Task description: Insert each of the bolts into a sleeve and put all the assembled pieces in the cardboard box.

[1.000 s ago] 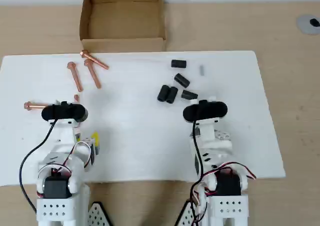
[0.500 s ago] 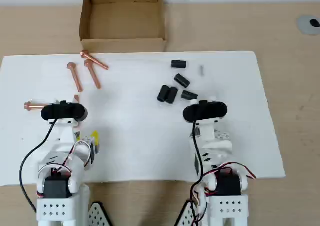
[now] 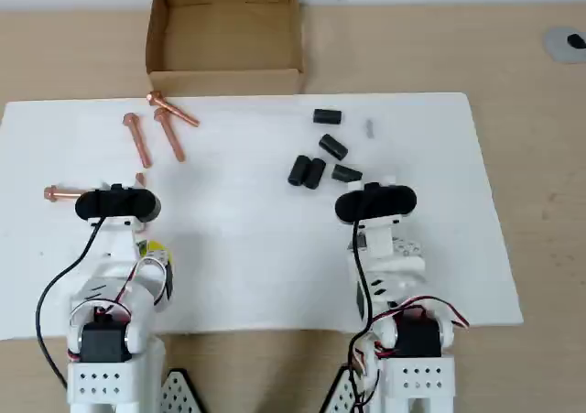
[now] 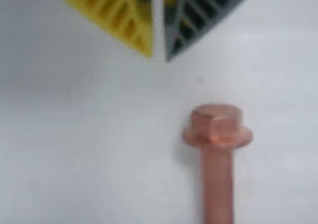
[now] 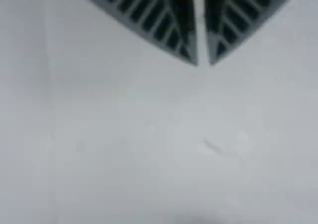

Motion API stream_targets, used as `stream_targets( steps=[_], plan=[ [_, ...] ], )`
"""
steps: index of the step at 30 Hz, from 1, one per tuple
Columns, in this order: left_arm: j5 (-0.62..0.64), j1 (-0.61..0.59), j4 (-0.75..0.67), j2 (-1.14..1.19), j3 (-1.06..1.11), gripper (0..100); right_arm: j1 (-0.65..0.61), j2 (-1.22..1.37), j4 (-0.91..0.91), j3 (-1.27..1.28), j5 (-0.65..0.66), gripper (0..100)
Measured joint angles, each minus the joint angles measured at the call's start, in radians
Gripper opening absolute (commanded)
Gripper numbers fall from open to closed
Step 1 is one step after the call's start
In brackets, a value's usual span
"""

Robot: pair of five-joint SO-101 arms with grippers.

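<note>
Above the white mat (image 3: pixel 247 239), turning the left hand (image 4: pixel 159 55) slightly (pressed together, empty) beside a bolt (image 4: pixel 217 134); keeping the right hand (image 5: pixel 200 60) likewise closed; judging first pickup merely beginning.

The cardboard box (image 3: pixel 224 28) is plain brown, a shade darker than the pale tan, wood-grained surface (image 3: pixel 540 157) under it. The sheet (image 3: pixel 238 248) just in front of the box is plain white. On it, the bolts (image 3: pixel 136 139) are shiny copper-orange and the sleeves (image 3: pixel 308 171) matt black. The left arm (image 3: pixel 114 276) and right arm (image 3: pixel 394 266) are white, each with a black camera housing (image 3: pixel 117 205) and black and red wires (image 3: pixel 55 294). The left gripper (image 4: pixel 158 52) pairs a yellow finger (image 4: pixel 114 15) with a dark grey finger (image 4: pixel 198 15), both striped with slanted ribs. The right gripper (image 5: pixel 201 60) has dark grey fingers (image 5: pixel 149 15) with the same ribbing.
</note>
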Motion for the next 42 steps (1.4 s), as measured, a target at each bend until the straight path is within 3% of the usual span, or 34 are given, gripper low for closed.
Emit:
stream_targets(
  steps=[14,19,23,29,36,42],
  plan=[
    [0.000,0.000,0.000,0.000,0.000,1,0.000,0.000,0.032,0.000,0.000,1.0],
    [0.000,-0.028,0.040,0.000,-0.066,1,0.021,0.000,0.086,-0.015,0.000,12.1],
    [0.000,-0.046,0.132,0.044,-0.273,1,0.064,0.000,0.146,-0.132,0.000,14.2],
    [0.000,-0.046,0.218,0.354,-0.647,1,0.069,0.071,0.233,-0.436,0.000,0.5],
    [0.060,-0.077,0.377,0.850,-1.214,1,0.069,0.534,0.267,-0.930,-0.005,0.9],
    [0.230,-0.081,0.489,1.054,-1.560,1,0.041,0.961,0.503,-1.461,-0.170,0.9]
  ],
)
